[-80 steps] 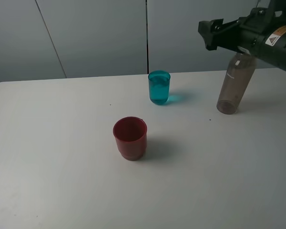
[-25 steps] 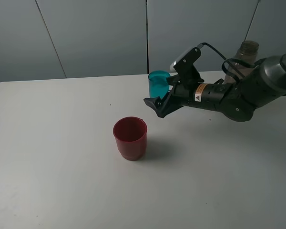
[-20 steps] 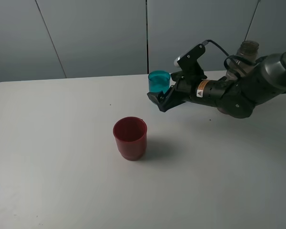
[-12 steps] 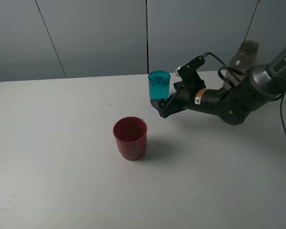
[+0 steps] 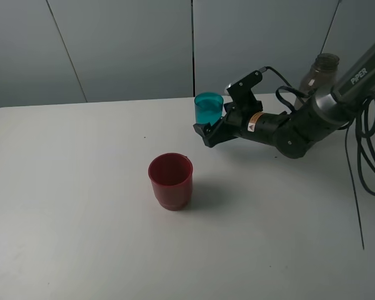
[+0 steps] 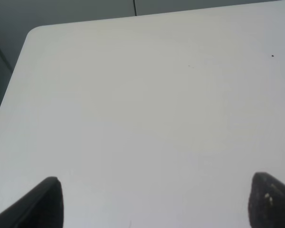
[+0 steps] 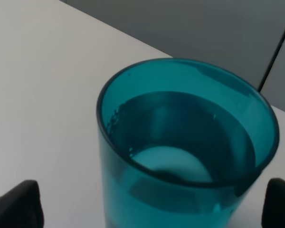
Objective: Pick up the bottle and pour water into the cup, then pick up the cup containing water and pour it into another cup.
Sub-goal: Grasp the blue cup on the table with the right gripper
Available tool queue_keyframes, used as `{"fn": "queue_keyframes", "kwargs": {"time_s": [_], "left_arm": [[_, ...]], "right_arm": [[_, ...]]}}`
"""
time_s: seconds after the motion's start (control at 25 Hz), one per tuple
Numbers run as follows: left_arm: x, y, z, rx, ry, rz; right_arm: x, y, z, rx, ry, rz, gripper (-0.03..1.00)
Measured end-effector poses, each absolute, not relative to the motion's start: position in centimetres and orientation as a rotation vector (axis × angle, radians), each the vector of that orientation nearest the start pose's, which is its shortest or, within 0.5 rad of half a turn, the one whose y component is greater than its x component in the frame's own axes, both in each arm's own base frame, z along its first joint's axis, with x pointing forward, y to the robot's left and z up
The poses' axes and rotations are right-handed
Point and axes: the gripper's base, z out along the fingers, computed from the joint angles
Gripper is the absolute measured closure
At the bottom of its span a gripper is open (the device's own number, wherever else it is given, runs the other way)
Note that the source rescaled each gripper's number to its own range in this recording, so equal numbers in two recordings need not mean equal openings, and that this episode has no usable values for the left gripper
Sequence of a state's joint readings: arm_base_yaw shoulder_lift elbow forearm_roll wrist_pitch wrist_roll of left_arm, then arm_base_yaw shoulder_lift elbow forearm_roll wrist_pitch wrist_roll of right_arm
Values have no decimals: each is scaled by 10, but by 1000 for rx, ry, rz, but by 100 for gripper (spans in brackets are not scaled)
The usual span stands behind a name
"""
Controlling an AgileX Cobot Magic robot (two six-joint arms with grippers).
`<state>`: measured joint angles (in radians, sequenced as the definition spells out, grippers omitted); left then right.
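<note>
Cup (image 7: 180, 142) — water inside — stands between spread fingers of right hand (image 7: 147, 206).

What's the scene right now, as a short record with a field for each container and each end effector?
teal cup: upright on the table, holding water
red cup: upright, apart from the teal cup, nearer the camera, untouched
bottle: upright, capless, behind the right arm, partly hidden
right end effector: open, straddling the teal cup, not closed on it
left end effector: open, over bare table, holding nothing
task stage: teal cup filled; grasp on it not yet made
</note>
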<state>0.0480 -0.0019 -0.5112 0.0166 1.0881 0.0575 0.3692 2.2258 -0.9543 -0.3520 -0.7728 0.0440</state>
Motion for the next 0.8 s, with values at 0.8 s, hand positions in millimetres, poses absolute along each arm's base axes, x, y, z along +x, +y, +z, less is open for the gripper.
{"fn": "queue_keyframes", "kwargs": {"time_s": [0.8], "left_arm": [[-8,1,278,9,2060,85]], "right_arm": [[387,174,44,-711,1836,353,-3]]}}
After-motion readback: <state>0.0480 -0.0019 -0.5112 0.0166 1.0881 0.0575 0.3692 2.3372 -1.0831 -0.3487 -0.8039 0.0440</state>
